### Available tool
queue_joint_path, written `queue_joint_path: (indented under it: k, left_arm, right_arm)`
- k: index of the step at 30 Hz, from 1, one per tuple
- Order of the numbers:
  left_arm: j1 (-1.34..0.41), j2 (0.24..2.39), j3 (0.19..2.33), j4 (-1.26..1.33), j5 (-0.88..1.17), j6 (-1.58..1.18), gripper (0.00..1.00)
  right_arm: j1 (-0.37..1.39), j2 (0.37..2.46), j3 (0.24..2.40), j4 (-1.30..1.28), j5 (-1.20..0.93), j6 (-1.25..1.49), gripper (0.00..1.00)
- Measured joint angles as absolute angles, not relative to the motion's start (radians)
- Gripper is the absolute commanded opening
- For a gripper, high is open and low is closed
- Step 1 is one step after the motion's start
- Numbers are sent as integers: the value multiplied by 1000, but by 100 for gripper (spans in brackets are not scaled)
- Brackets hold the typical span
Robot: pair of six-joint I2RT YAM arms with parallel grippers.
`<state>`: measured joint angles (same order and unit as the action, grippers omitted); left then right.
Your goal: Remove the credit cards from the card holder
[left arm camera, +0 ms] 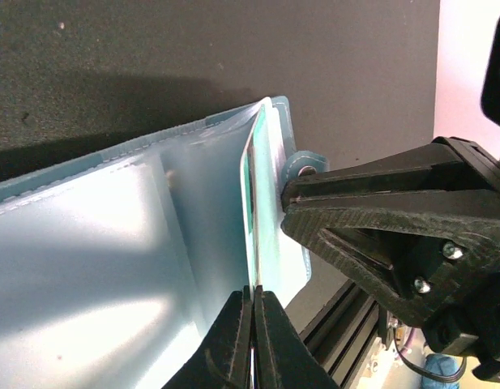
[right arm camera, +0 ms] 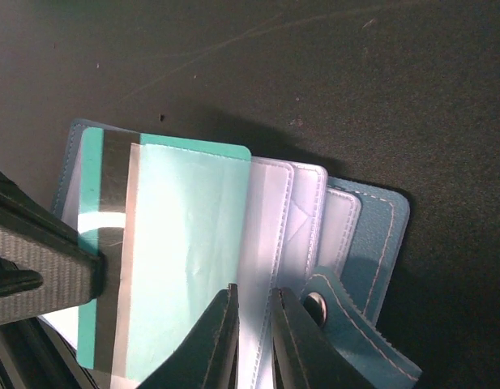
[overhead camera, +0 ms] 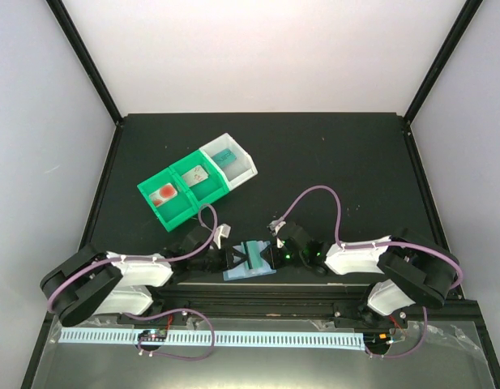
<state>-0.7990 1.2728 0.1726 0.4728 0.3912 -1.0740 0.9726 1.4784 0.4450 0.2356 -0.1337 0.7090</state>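
Note:
The slate-blue card holder (overhead camera: 251, 263) lies open on the black table between my two grippers. My left gripper (left arm camera: 254, 292) is shut on the edge of a teal credit card (left arm camera: 271, 186) that stands edge-on among the holder's translucent sleeves (left arm camera: 87, 243). In the right wrist view the teal card (right arm camera: 185, 251), with a dark stripe, sticks out of its sleeve to the left, where one of the left gripper's fingers (right arm camera: 39, 263) holds it. My right gripper (right arm camera: 254, 296) is shut on the pale sleeves beside the snap tab (right arm camera: 347, 324). No pale blue-and-white card shows in the holder.
Green trays (overhead camera: 170, 212) and a white tray (overhead camera: 245, 166) stand in a row at the back left, each with a card-like item inside. A metal rail (overhead camera: 258, 304) runs along the table's near edge, just in front of the holder.

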Motion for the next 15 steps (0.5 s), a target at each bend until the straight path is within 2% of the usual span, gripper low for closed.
queue_joint_path:
  k: [15]
  left_arm:
    - [-799,967,159,258,306,-1077,2]
  right_arm:
    - [973,1443,445,186,-132,699,19]
